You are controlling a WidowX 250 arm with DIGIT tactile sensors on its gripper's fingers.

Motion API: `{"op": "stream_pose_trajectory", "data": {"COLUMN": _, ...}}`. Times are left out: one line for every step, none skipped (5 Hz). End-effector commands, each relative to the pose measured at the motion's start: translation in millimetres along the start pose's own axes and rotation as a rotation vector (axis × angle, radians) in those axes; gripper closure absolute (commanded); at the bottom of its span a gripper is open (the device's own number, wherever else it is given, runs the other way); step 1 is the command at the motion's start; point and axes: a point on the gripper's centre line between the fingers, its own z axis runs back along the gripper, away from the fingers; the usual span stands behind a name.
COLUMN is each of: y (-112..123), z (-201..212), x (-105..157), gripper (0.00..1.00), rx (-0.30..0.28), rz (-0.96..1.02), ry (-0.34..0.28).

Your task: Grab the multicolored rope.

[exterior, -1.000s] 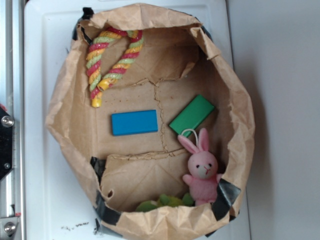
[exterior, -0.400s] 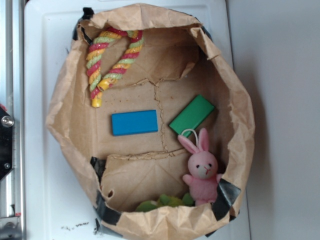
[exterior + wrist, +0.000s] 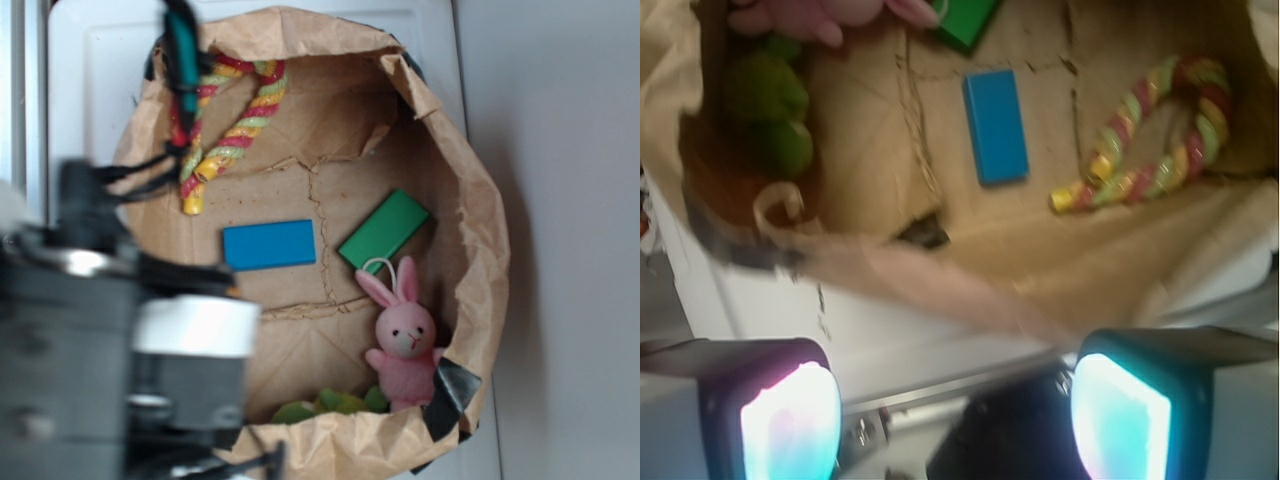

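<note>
No text, label, brand, number or sign can be read in either view. The paper bag (image 3: pixel 470 200) is plain brown with no print, and the blue block (image 3: pixel 269 245) and green block (image 3: pixel 384 231) lying inside it have bare, unmarked faces. The pink bunny (image 3: pixel 404 345) near the bag's taped corner carries no readable tag. The blurred robot arm (image 3: pixel 110 340) beside the bag shows no legible marking.
</note>
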Motion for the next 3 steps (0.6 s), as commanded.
{"op": "stream_pose_trajectory", "data": {"y": 27.2, "z": -0.8, "x": 63.4, "gripper": 0.00, "rx": -0.007, "rz": 0.030, "ry": -0.184}}
{"op": "stream_pose_trajectory", "data": {"y": 36.2, "z": -3.7, "x": 78.6, "gripper": 0.00, "rx": 0.007, "rz": 0.067, "ry": -0.185}}
{"op": "stream_pose_trajectory", "data": {"y": 52.4, "z": -3.2, "x": 84.7, "gripper": 0.00, "rx": 0.010, "rz": 0.101, "ry": -0.182}}
